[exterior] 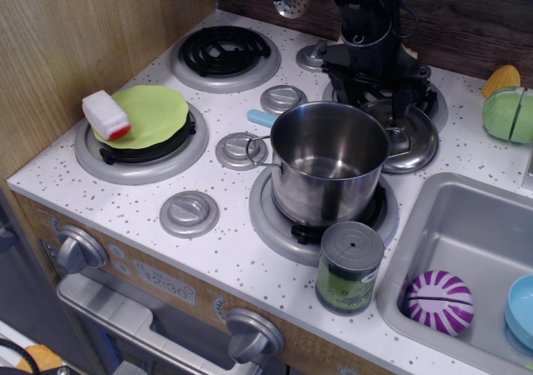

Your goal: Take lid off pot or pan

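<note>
Lid (408, 137) lies off the pot (327, 165), resting tilted on the rear right burner just behind and to the right of the pot, partly hidden by the pot rim. Pot stands uncovered on the front right burner (275, 217). Gripper (376, 82) is above the lid with fingers spread apart, holding nothing. A tin can (349, 267) stands just in front of the pot.

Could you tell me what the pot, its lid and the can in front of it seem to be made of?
The pot looks like polished stainless steel: mirror-bright walls that reflect the stove. The lid, lying behind it below the hand, shows the same shiny metal. The can seems dull grey metal or plastic with a green paper-like label; which one cannot be told.
</note>
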Motion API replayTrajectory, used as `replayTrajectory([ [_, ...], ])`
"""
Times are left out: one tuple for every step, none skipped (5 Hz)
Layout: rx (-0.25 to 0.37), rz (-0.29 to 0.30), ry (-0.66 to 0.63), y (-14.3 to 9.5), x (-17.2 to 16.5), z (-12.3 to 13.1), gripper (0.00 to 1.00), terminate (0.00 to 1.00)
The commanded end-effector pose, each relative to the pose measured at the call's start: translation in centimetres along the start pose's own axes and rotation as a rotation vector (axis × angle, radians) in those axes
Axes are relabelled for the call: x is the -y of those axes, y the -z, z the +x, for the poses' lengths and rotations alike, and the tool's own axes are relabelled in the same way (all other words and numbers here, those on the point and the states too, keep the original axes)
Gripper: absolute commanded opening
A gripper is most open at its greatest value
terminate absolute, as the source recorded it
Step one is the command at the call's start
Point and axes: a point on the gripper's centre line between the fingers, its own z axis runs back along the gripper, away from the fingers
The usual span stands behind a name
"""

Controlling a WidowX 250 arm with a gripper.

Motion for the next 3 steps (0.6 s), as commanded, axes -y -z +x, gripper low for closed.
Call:
replayTrajectory([
  [0.063,-0.005,0.014,-2.06,-0.04,1.52,1.00,0.00],
  [0.063,-0.005,0.014,-2.06,-0.04,1.52,1.00,0.00],
  [0.063,-0.005,0.014,-2.06,-0.04,1.52,1.00,1.00],
])
